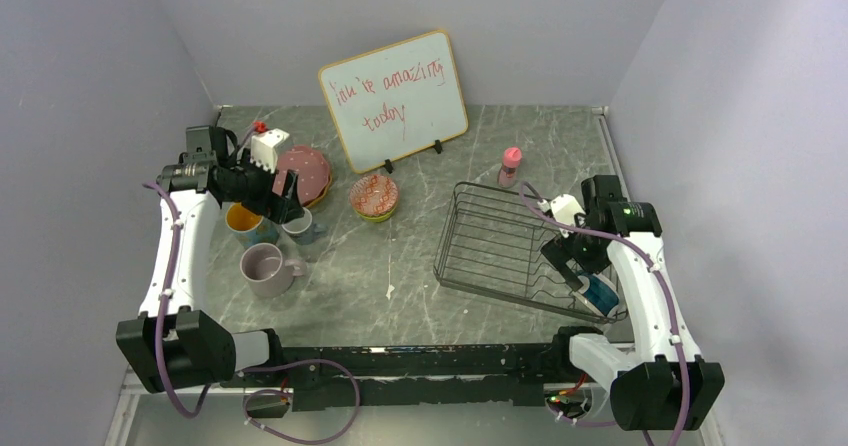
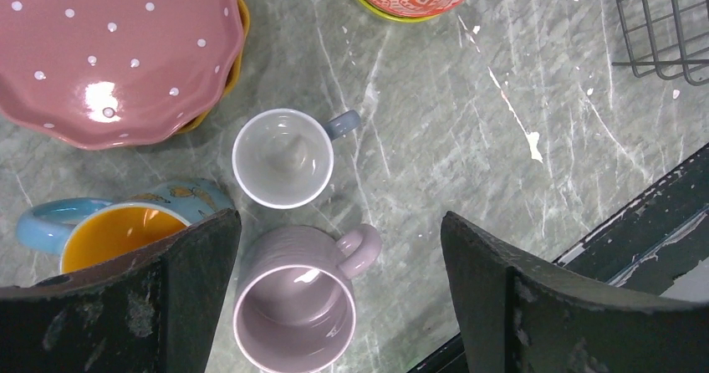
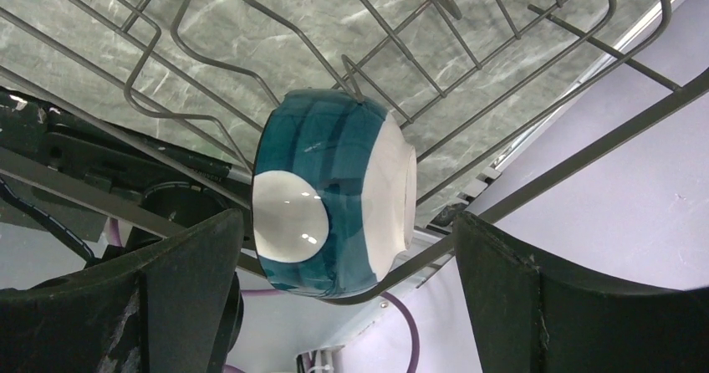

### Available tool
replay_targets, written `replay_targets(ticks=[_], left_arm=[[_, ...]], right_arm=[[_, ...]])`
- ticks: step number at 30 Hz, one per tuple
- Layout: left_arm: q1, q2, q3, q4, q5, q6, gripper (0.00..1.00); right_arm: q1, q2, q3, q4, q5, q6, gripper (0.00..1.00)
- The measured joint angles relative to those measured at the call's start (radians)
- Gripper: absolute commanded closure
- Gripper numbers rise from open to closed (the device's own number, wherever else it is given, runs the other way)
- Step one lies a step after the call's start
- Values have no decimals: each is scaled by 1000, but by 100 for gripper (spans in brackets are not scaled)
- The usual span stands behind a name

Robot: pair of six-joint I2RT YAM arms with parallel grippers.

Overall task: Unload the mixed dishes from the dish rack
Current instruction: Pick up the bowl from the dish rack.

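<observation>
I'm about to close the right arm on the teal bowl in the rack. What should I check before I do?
1. Right gripper open: ok, jaws spread wide.
2. Teal-white bowl between the fingers: ok, it sits roughly centred in the wrist view.
3. Bowl pose: not ok, it lies tipped on its side in a corner of the dish rack.
4. Bowl free of the wires: cannot tell, one prong meets its upper edge.
5. Other dishes in the rack in the way: ok, the top view shows none.
6. Left gripper out of the way: ok, open and holding nothing, above the lilac mug.
</observation>
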Motion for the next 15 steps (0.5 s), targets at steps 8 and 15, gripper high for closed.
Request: replay_targets(ticks=[8, 15], left_arm=[[1, 7, 32, -8, 4, -4, 6], [1, 47, 77, -14, 14, -21, 6]], right_arm=[[0, 12, -2, -24, 8, -3, 1], [0, 17, -53, -23, 39, -21, 1]])
